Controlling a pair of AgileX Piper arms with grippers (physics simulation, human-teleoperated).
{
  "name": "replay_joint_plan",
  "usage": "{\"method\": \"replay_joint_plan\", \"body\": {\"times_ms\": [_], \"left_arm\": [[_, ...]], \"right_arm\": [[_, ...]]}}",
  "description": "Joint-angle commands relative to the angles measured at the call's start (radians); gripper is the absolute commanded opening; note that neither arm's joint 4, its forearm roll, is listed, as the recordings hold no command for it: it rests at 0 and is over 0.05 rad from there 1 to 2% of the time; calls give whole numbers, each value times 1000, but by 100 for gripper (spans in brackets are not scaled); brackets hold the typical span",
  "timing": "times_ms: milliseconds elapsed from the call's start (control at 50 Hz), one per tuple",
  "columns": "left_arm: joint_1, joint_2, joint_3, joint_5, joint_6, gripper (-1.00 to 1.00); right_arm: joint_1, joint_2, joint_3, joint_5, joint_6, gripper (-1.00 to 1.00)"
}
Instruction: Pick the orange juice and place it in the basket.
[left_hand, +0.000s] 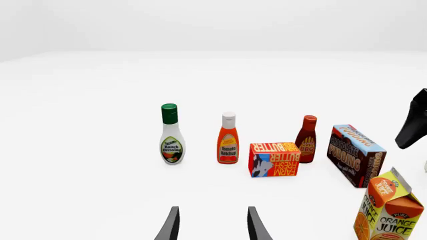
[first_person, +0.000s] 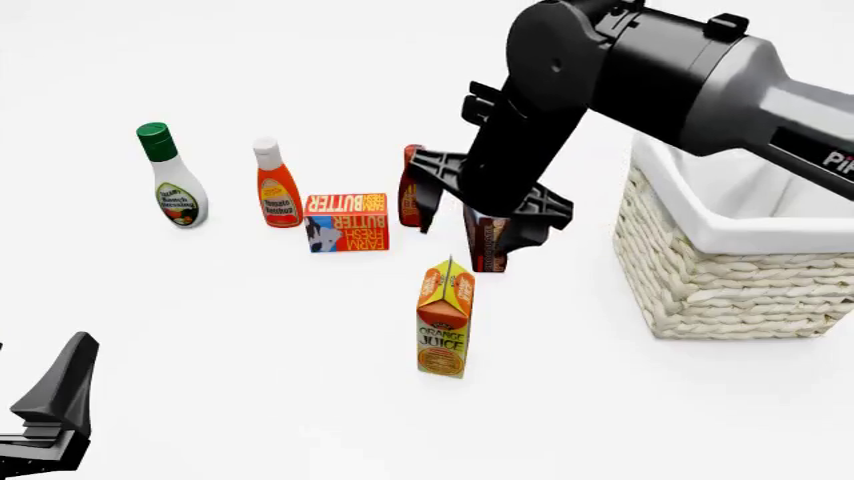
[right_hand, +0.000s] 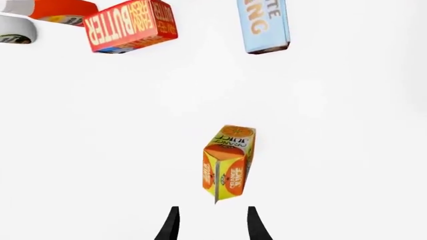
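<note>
The orange juice (first_person: 445, 320), an orange and yellow gable-top carton, stands upright on the white table in front of the other groceries. It also shows in the left wrist view (left_hand: 390, 210) and, from above, in the right wrist view (right_hand: 227, 162). My right gripper (first_person: 477, 222) is open and empty, above and a little behind the carton, pointing down, its fingers (right_hand: 172, 222) short of it. The basket (first_person: 727, 270), cream woven wicker with white lining, stands at the right. My left gripper (first_person: 54, 400) is open and empty at the near left; its fingers (left_hand: 172, 225) are far from the carton.
Behind the juice stands a row: ranch dressing bottle (first_person: 174, 180), ketchup bottle (first_person: 276, 187), red butter box (first_person: 347, 222), brown sauce bottle (first_person: 411, 185) and chocolate pudding box (left_hand: 355, 155), partly hidden by the right arm (first_person: 627, 70) in the front view.
</note>
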Motion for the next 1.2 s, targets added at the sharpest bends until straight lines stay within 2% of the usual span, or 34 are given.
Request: {"method": "replay_joint_plan", "body": {"times_ms": [20,460,1200], "left_arm": [[5,-1,1,-1,0,100],[5,-1,1,-1,0,100],[5,-1,1,-1,0,100]], "right_arm": [[-4,42,-17,9,-22,100],[-1,120,-65,9,-43,100],[1,160,-38,9,-58,100]]}}
